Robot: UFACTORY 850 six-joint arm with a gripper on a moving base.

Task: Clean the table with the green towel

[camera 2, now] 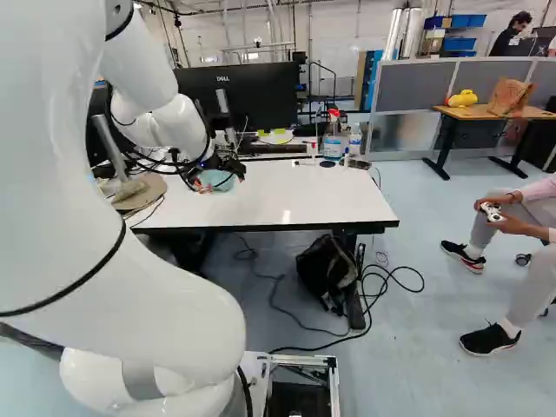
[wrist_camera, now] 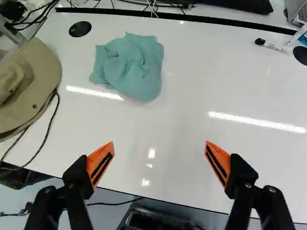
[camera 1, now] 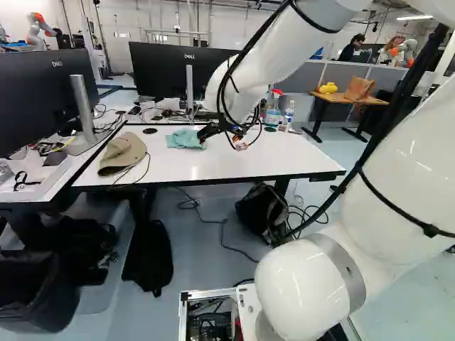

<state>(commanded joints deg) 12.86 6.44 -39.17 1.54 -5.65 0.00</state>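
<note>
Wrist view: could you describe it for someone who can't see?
The open end effector hovers over a white table, holding nothing; ahead of it lies a crumpled green towel, with a tan brimmed hat beside it and a marker near the far edge.

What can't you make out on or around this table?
- Anything under the green towel: wrist view, hidden by the towel itself.
- Small print on the marker: wrist view, too small.
- Contents of the black bag below: right base view, hidden by its sides.
- Screen of the leftmost monitor: left base view, faces away, hidden by its back.
</note>
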